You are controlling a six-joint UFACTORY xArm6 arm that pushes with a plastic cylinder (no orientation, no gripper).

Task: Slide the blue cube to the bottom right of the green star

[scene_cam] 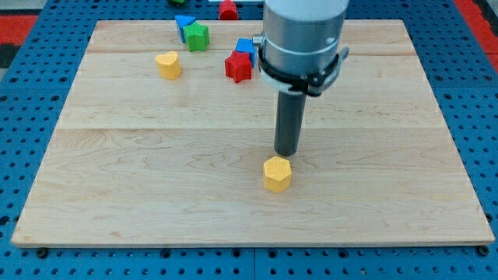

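Note:
The blue cube (246, 48) sits near the view's top centre, touching the red star (238, 67) and partly hidden by the arm. The green star (197, 36) lies to its left, near the top edge, with another blue block (184, 23) right behind it whose shape I cannot make out. My tip (286, 152) rests on the board at mid-height, well below the blue cube and just above a yellow hexagonal block (277, 173), close to it.
A yellow heart-shaped block (167, 64) lies left of the red star. A red block (227, 9) and a green piece (177, 2) sit beyond the board's top edge. The wooden board (140, 179) lies on a blue perforated table.

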